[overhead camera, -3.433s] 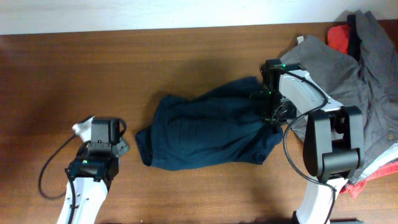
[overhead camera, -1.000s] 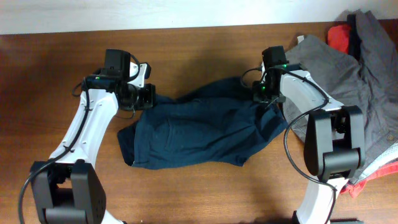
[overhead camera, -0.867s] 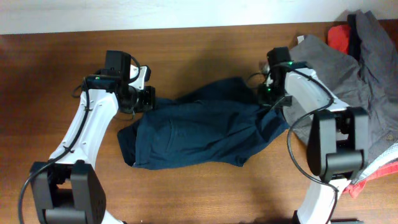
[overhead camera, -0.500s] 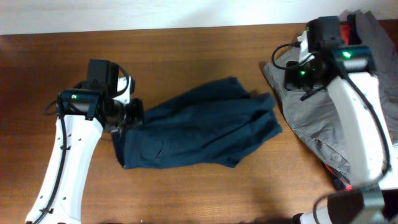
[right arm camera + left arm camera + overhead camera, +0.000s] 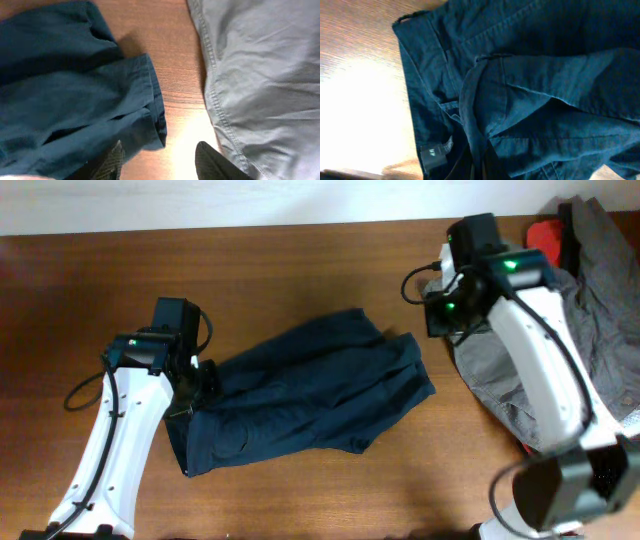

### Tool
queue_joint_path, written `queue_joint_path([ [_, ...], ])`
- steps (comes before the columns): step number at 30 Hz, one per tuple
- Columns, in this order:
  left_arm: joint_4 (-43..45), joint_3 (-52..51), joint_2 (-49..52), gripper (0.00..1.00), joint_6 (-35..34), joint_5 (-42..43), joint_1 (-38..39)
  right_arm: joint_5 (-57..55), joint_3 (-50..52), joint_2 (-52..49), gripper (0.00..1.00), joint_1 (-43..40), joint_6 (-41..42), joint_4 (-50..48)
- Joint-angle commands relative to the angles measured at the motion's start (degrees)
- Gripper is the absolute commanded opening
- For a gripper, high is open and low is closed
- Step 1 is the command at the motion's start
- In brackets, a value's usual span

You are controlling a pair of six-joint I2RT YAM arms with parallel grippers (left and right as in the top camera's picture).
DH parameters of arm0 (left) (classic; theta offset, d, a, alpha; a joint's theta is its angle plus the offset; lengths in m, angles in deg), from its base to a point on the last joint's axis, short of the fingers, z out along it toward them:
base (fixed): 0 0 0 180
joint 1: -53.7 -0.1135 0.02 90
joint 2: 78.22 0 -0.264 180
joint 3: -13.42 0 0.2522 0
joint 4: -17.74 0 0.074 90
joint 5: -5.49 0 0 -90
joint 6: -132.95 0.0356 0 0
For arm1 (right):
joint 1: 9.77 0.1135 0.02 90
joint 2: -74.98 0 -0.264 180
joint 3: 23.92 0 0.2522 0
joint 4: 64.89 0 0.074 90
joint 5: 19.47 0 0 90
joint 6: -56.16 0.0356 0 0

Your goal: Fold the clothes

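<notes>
- Roughly in the middle of the overhead frame, the navy shorts point(image 5: 310, 395) lie on the wooden table point(image 5: 300, 270). They slant from lower left to upper right and are creased and partly doubled over.
- The left gripper point(image 5: 203, 375) sits at the left end of the shorts. In the left wrist view its dark fingers point(image 5: 462, 169) at the bottom edge are closed tight, pinching a bunched fold of navy cloth. A label point(image 5: 432, 152) shows just beside them on the waistband.
- The right gripper point(image 5: 443, 315) is in the upper right of the overhead frame, over the strip of bare wood between the navy shorts and the grey shorts point(image 5: 505, 375).
- In the right wrist view its fingers point(image 5: 212, 160) stand wide apart at the bottom edge and hold nothing. Navy cloth fills the left, grey cloth the right.
- A red piece point(image 5: 545, 240) shows in the top right corner, partly under grey cloth.
</notes>
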Motion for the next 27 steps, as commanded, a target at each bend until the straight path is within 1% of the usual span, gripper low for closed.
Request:
queue_joint_path([
  [1, 0.2, -0.5, 0.0, 0.00, -1.2, -3.2, -0.1, -0.5, 1.5, -7.4, 0.52, 0.2, 0.0, -1.1],
  [2, 0.3, -0.5, 0.0, 0.01, -1.2, -3.2, -0.1, 0.5, 1.5, -10.4, 0.52, 0.2, 0.0, -1.6],
  [5, 0.4, -0.5, 0.0, 0.01, -1.1, -3.2, -0.1, 3.8, 1.5, -15.4, 0.52, 0.2, -0.1, -3.4],
  [7, 0.4, -0.5, 0.0, 0.01, -1.1, -3.4, -0.1, 8.9, 1.5, -17.5, 0.52, 0.2, -2.9, -4.6],
  [9, 0.4, -0.5, 0.0, 0.01, -1.2, -3.4, -0.1, 12.0, 1.5, -18.5, 0.52, 0.2, -4.5, -5.2],
  [16, 0.6, -0.5, 0.0, 0.01, -1.1, -3.4, -0.1, 12.1, 1.6, -19.6, 0.49, 0.3, -4.5, -5.0],
  [18, 0.6, -0.5, 0.0, 0.01, -1.1, -3.4, -0.1, 12.9, 1.6, -20.0, 0.38, 0.3, -4.5, -4.5],
  [19, 0.6, -0.5, 0.0, 0.01, -1.1, -3.4, -0.1, 13.6, 1.7, -20.0, 0.29, 0.3, -4.5, -4.4],
  [20, 0.6, -0.5, 0.0, 0.01, -1.2, -3.4, -0.1, 14.1, 1.7, -20.0, 0.14, 0.3, -4.7, -4.4],
  [21, 0.6, -0.5, 0.0, 0.01, -1.1, -3.4, -0.1, 14.4, 1.7, -20.0, 0.04, 0.3, -5.0, -4.4],
  [24, 0.6, -0.5, 0.0, 0.01, -1.1, -3.8, -0.1, 14.2, 0.5, -18.3, 0.04, -0.1, -5.0, -2.4],
  [27, 2.8, -0.5, 0.0, 0.00, -1.0, -3.9, -0.1, 14.2, -4.3, -12.8, 0.04, -1.9, -4.9, 0.9],
])
